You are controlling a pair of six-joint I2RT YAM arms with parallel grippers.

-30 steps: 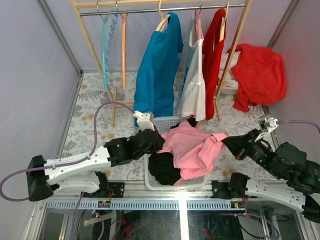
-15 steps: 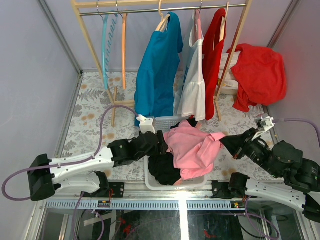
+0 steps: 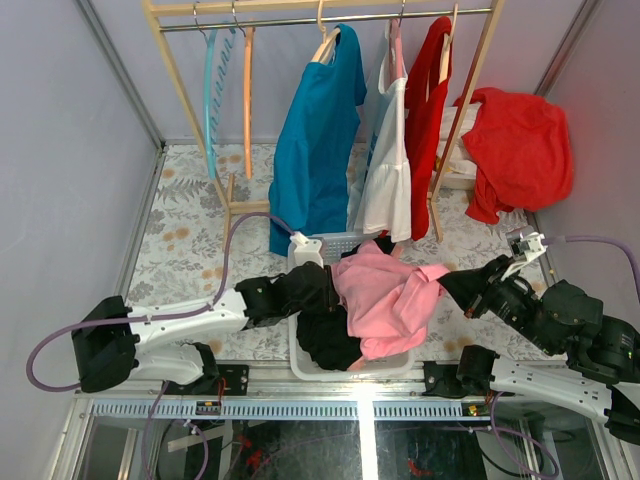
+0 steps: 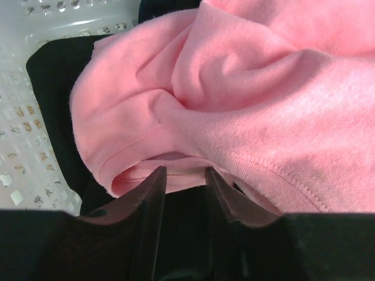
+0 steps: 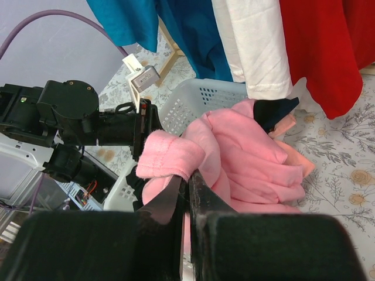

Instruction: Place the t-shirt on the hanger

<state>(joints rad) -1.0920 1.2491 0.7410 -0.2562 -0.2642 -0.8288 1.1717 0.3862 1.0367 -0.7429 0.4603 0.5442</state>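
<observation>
Two grippers are meeting at the t-shirt (image 3: 385, 300), which is lying bunched on top of a black garment (image 3: 325, 340) in the white basket (image 3: 345, 243) at the near middle of the table. Your right gripper (image 3: 455, 283) is reaching in from the right and pinching the shirt's right-hand corner. In the right wrist view its jaws are pressing flat together on a fold of pink cloth (image 5: 170, 155), which is draping over their tips. Your left gripper (image 3: 322, 285) is sitting low at the shirt's left edge, over the basket. In the left wrist view its jaws are standing a little apart, with their tips touching the rolled pink hem (image 4: 140, 175). Pink hem is showing at the top of the gap between them and dark cloth below it, and you are seeing contact there but no grip. The hanger (image 3: 247, 95) is hanging bare from the rail (image 3: 300, 20) at the far left, just beside a teal hanger (image 3: 210, 90), well apart from the shirt. A blue shirt (image 3: 315, 140) is hanging between the two.
</observation>
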